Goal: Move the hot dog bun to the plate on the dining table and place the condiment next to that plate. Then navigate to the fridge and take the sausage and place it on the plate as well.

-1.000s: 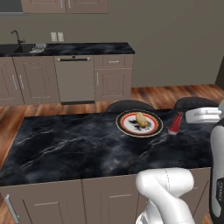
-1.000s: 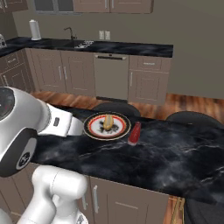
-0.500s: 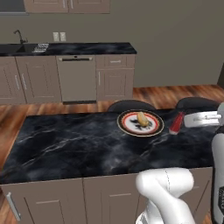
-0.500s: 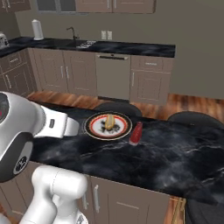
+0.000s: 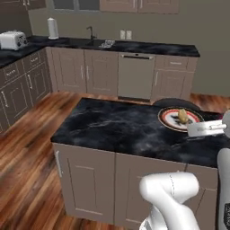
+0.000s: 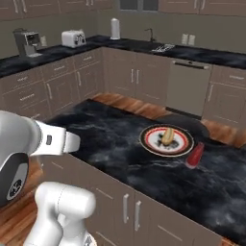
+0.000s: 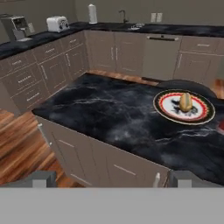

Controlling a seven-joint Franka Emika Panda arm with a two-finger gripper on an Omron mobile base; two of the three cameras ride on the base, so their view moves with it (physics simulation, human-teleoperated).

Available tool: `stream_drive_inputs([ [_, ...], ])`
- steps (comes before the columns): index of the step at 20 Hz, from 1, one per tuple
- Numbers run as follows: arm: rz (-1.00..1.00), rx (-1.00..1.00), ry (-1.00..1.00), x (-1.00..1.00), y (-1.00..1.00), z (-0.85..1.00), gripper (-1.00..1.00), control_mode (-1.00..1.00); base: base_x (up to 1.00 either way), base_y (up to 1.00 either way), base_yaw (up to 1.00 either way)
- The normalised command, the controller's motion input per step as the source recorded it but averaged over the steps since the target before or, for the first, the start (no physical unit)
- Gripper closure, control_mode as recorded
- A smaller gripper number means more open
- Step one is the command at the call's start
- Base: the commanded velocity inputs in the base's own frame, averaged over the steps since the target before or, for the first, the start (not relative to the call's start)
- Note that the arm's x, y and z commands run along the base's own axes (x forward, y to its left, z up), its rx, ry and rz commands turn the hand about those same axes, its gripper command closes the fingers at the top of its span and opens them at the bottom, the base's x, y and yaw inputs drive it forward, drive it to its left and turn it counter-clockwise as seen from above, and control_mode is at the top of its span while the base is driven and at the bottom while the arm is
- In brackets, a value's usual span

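My end effector (image 7: 112, 178) is spread and empty, high over the counter's (image 7: 109, 118) near edge. The bun (image 7: 185, 102) lies on the plate (image 7: 183, 107), bottle (image 6: 195, 154) beside it; no fridge ahead, so I must turn away

Grey-brown cabinets (image 6: 72, 81) under a black marbled worktop (image 5: 134, 46) line the far wall — toaster (image 6: 73, 38) at left, wooden floor (image 5: 31, 152) nearer.
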Motion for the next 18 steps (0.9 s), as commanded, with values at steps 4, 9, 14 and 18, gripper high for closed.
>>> stream_drive_inputs([
  [4, 0.0, 0.0, 0.0, 0.0, 0.0, 0.0, -1.0, 1.0, -0.2, 0.44, 0.62],
  [9, 0.0, 0.0, 0.0, 0.0, 0.0, 0.0, -1.0, 1.0, -0.22, 0.54, 0.62],
  [14, 0.0, 0.0, 0.0, 0.0, 0.0, 0.0, -1.0, 1.0, -0.37, 0.61, 0.53],
  [18, 0.0, 0.0, 0.0, 0.0, 0.0, 0.0, -1.0, 1.0, -0.46, 0.59, 0.46],
])
